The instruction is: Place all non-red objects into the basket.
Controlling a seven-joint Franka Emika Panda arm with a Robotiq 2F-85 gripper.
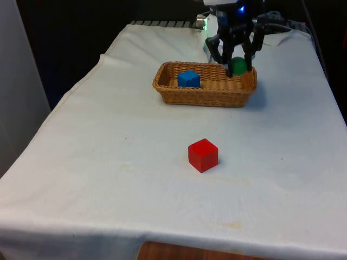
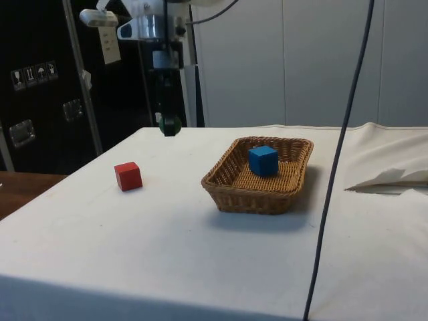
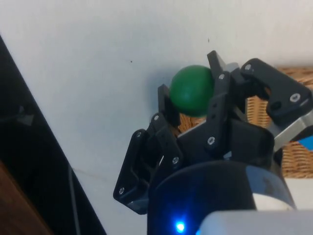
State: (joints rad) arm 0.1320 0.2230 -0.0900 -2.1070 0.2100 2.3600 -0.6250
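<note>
My gripper is shut on a green ball and holds it in the air by the wicker basket's end at the front view's right. In the side view the gripper hangs above the cloth, to the left of the basket. The wrist view has the ball squeezed between both fingers, over white cloth just outside the basket's rim. A blue cube lies inside the basket. A red cube sits on the cloth, well apart from the basket.
A black cable hangs down across the side view to the right of the basket. The cloth is folded into a ridge past the basket. The table's edge falls away at the front view's left.
</note>
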